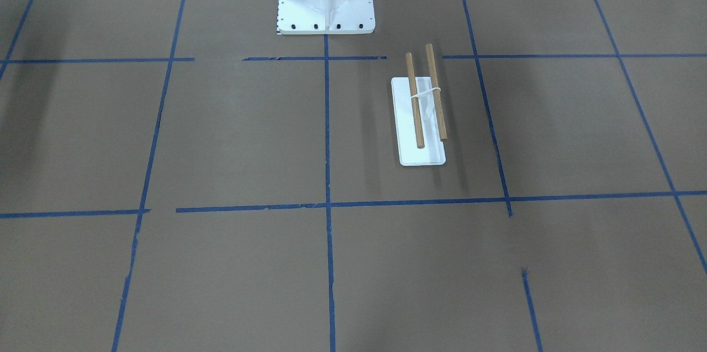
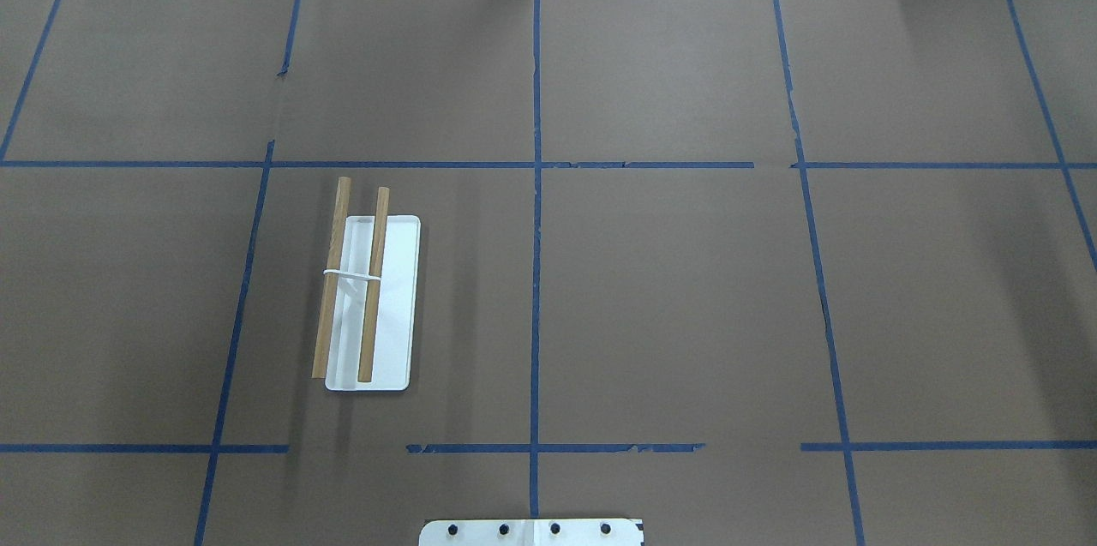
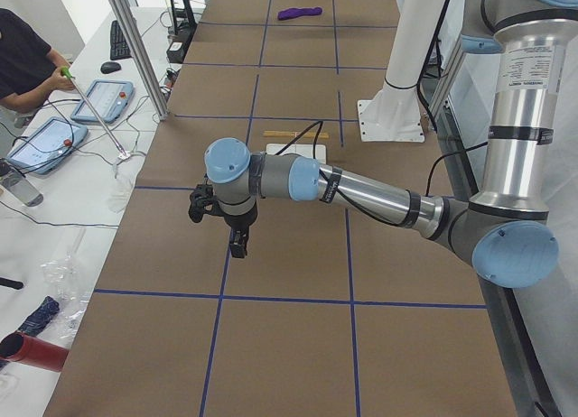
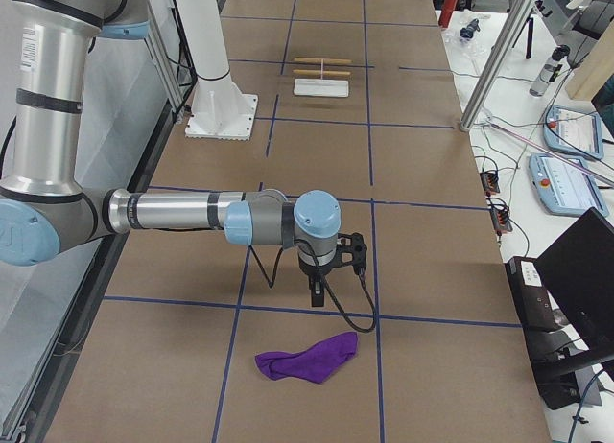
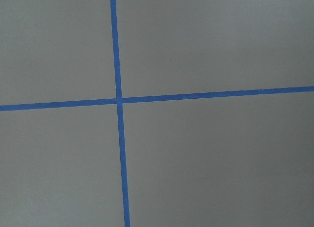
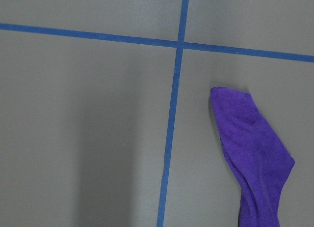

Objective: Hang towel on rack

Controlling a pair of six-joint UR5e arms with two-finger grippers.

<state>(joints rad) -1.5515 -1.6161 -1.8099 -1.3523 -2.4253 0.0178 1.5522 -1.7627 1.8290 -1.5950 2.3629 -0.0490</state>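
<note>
right gripper (image 4: 318, 297) hangs above the table (image 4: 422, 184) just beside the crumpled purple towel (image 6: 252, 148); left gripper (image 3: 237, 248) hovers over a blue tape (image 5: 117, 100) crossing. i cannot tell if either is open or closed. the rack (image 2: 370, 306) stands well apart from the towel, near the white pedestal (image 1: 326, 4).

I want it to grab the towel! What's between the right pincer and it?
In the exterior right view: only bare table, a blue tape line and a black cable looping by the right pincer toward the towel.

Opposed steep views, same rack (image 2: 397, 306)
</note>
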